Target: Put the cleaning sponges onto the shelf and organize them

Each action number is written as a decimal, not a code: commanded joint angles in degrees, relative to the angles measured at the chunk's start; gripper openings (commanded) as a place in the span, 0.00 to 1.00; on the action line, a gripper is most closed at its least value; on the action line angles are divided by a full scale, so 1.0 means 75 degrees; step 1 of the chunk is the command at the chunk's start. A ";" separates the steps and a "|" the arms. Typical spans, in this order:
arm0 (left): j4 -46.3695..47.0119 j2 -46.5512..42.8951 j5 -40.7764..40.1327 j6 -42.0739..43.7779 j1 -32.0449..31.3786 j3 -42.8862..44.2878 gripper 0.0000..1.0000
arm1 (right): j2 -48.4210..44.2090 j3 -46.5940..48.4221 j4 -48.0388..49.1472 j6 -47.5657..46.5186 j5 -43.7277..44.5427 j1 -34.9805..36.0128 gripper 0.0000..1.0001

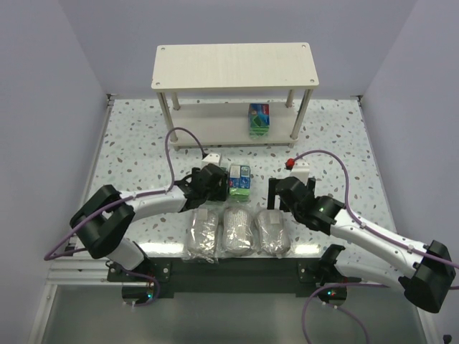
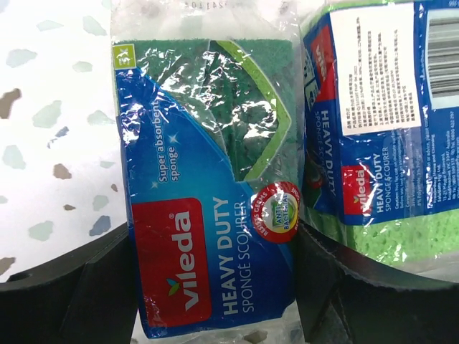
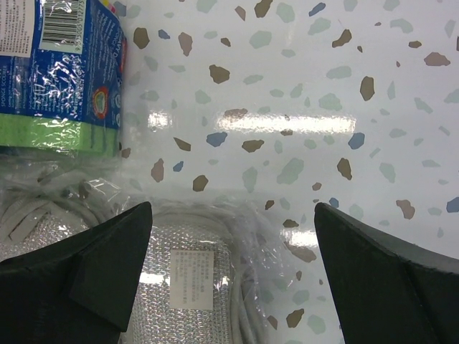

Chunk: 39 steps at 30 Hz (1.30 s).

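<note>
Showing the workspace from above: the shelf (image 1: 234, 66) stands at the far side of the speckled table (image 1: 136, 143), with one green-and-blue sponge pack, the shelved pack (image 1: 259, 120), on its lower tier towards the right. Two further packs lie side by side on the table in front of the shelf. The left gripper (image 1: 224, 184) reaches to them from the left. In the left wrist view its fingers (image 2: 79, 294) stand wide apart and meet both sides of the gripped pack (image 2: 208, 208), which fills the gap between them. The neighbouring pack (image 2: 380, 129) lies just beside it, touching or nearly so. Three grey wrapped bundles lie in a row near the arm bases: left bundle (image 1: 202, 235), middle bundle (image 1: 239, 231), right bundle (image 1: 274, 233). The right gripper (image 3: 233, 215) hangs over the right bundle, jaws spread wide and holding nothing. Its wrist view shows the bundle's white label below and between the fingers.
</note>
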 commanded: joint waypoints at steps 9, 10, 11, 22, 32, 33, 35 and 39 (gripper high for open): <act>-0.0222 -0.1512 -0.0787 0.0729 0.0444 0.1098 0.72 | -0.0220 -0.0019 -0.0038 0.0080 0.0232 0.0050 0.99; -0.0152 -0.1454 -0.0682 0.0800 0.0609 0.1238 0.72 | -0.0232 -0.0007 -0.0026 0.0069 0.0221 0.0039 0.99; -0.0104 -0.1384 -0.0275 0.0882 0.0796 0.1332 0.72 | -0.0220 -0.0007 -0.0037 0.0080 0.0220 0.0050 0.99; 0.0774 0.0805 -0.0060 0.2242 0.2134 0.3289 0.72 | -0.0302 0.0215 -0.0189 -0.0084 0.0419 0.0039 0.99; 0.1396 0.2330 0.0303 0.2476 0.2919 0.4321 0.73 | -0.0490 0.0087 -0.0319 -0.0143 0.0525 0.0039 0.99; 0.1373 0.2436 0.0315 0.2489 0.2954 0.4542 0.73 | -0.0490 0.0087 -0.0307 -0.0143 0.0513 0.0027 0.99; 0.1373 0.2729 0.0396 0.2547 0.3013 0.4719 0.74 | -0.0490 0.0063 -0.0295 -0.0154 0.0513 0.0039 0.99; 0.1197 0.3116 0.0538 0.2443 0.3107 0.5071 0.77 | -0.0431 0.0040 -0.0272 -0.0143 0.0490 0.0039 0.99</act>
